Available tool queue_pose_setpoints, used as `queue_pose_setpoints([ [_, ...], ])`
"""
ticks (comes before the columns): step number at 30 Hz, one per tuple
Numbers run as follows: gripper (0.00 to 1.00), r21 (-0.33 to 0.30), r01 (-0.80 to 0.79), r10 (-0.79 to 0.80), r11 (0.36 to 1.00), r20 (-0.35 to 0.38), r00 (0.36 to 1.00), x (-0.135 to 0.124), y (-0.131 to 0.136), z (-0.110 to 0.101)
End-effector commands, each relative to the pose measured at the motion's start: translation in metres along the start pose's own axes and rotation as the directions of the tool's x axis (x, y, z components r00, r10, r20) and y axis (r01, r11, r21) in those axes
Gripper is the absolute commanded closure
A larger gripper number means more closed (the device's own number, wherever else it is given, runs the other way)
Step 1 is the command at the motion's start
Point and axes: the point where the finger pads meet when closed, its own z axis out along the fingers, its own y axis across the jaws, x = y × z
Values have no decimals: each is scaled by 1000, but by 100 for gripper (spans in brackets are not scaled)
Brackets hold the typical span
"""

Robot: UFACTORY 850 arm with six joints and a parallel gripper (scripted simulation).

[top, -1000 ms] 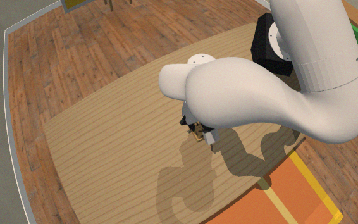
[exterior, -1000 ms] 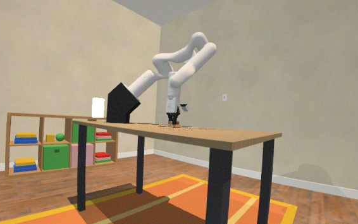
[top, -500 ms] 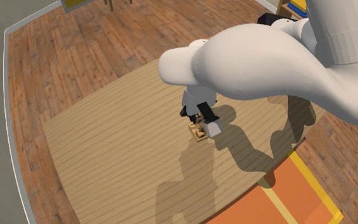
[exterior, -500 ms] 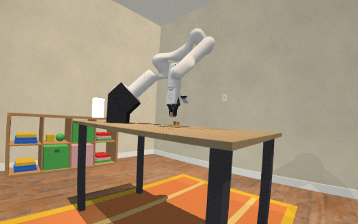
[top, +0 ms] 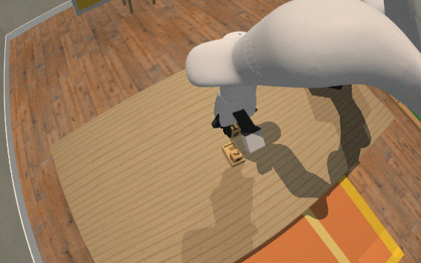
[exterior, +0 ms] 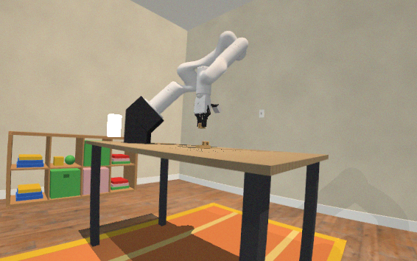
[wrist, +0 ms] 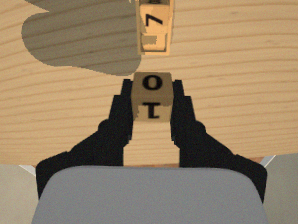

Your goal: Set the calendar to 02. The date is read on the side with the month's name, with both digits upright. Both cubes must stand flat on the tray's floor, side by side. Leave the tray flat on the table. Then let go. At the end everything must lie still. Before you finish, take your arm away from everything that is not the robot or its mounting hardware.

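Observation:
My gripper (top: pixel 235 128) (exterior: pixel 201 123) (wrist: pixel 152 92) is shut on a small wooden cube (top: pixel 236 132) (exterior: pixel 201 126) (wrist: pixel 152 82), held above the table. In the wrist view its faces show a 0 and, nearer the gripper, a 1 that appears upside down. The wooden tray (top: pixel 239 163) (exterior: pixel 200 147) (wrist: pixel 154 52) rests on the table below and apart from the held cube. A second cube (top: pixel 236 154) (exterior: pixel 205 143) (wrist: pixel 154 20) sits in the tray, with a 7 turned sideways on top. The tray's other end holds no cube. The month's name cannot be read.
The wooden table (top: pixel 133 160) (exterior: pixel 257 158) bears the tray, and the arm's shadows fall across it. The arm (top: pixel 293 48) (exterior: pixel 224 64) reaches in above. A shelf (exterior: pixel 11 166) with boxes stands behind the table, and an orange rug (top: pixel 293 241) (exterior: pixel 220 230) lies on the floor.

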Motion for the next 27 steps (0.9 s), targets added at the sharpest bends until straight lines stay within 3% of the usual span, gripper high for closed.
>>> queue_pose_setpoints([
  [1, 73, -1, 0, 0, 1000, 0, 1000, 0, 1, -1],
  [15, 73, -1, -94, 94, 996, 0, 996, 0, 1, -1],
  [20, 73, -1, -255, 255, 967, 0, 967, 0, 1, -1],
  [27, 73, -1, -490, 490, 872, 0, 872, 0, 0, -1],
])
